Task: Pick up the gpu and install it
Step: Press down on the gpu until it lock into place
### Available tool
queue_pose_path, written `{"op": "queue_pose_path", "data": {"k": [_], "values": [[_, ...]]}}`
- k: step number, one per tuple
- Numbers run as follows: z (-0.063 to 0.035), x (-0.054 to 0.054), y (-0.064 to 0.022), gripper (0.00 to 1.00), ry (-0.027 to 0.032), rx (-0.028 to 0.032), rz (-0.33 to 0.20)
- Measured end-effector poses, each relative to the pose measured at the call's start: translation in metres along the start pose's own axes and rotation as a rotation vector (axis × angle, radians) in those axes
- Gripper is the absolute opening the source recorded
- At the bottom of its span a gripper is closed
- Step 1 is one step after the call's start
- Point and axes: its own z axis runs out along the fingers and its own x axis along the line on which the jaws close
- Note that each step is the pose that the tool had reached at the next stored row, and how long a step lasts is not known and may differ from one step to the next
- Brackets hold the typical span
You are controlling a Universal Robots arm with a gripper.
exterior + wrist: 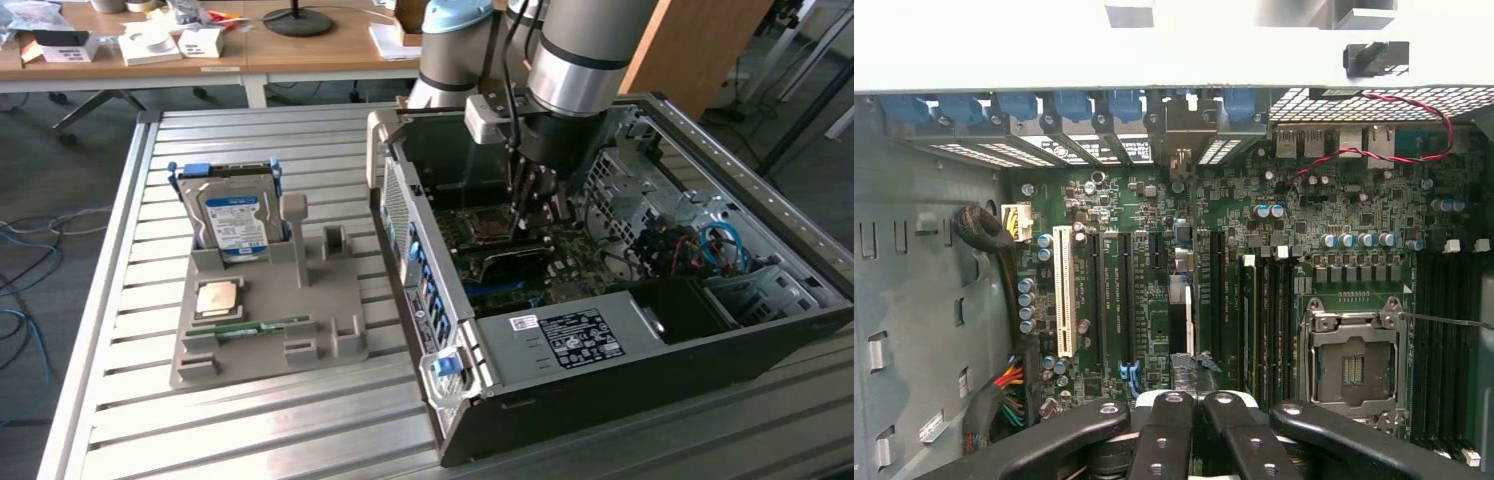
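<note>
Pressing the black metal fingers [1166, 430] of the gripper [1190, 400] shut on nothing, just above the green motherboard [1154, 250]. Hovering over that motherboard's black slots, beside its long white slot [1063, 290]. Probably needing: gripping the gpu card, keeping it upright, aligning its edge with one slot, pressing evenly.

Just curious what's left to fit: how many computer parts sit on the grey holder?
3. A hard drive stands at the holder's far end, a square chip lies in the middle, and a memory stick lies nearest the camera. Nothing seems hidden.
</note>
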Motion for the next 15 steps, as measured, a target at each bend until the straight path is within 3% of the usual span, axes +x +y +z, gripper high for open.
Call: {"op": "queue_pose_path", "data": {"k": [7, 10, 15], "values": [[0.0095, 0.0, 0.0003, 0.11, 0.0003, -0.0001, 0.0], [0.0104, -0.003, 0.0088, 0.11, -0.0001, 0.0001, 0.0], [0.0115, -0.004, 0.01, 0.11, -0.0002, 0.0001, 0.0]]}}
